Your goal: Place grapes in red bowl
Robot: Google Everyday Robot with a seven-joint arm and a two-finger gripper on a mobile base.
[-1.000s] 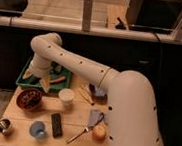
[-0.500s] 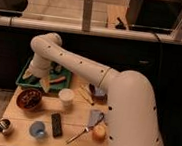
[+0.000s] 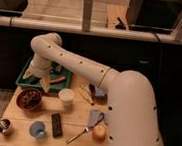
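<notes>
The red bowl (image 3: 29,98) stands at the table's left, in front of the green tray. Dark, near-black round berries, the grapes (image 3: 29,97), lie inside it. My gripper (image 3: 37,79) hangs over the front edge of the green tray (image 3: 63,84), just behind and above the bowl. Its two tan fingers (image 3: 45,84) stand apart and nothing shows between them. The white arm reaches in from the right and covers part of the tray.
A white cup (image 3: 66,95) stands right of the bowl. A black remote (image 3: 56,124), a blue cup (image 3: 37,129) and a can (image 3: 3,125) lie near the front. A fork (image 3: 79,134), an orange fruit (image 3: 98,133) and a blue cloth (image 3: 96,117) are at the right.
</notes>
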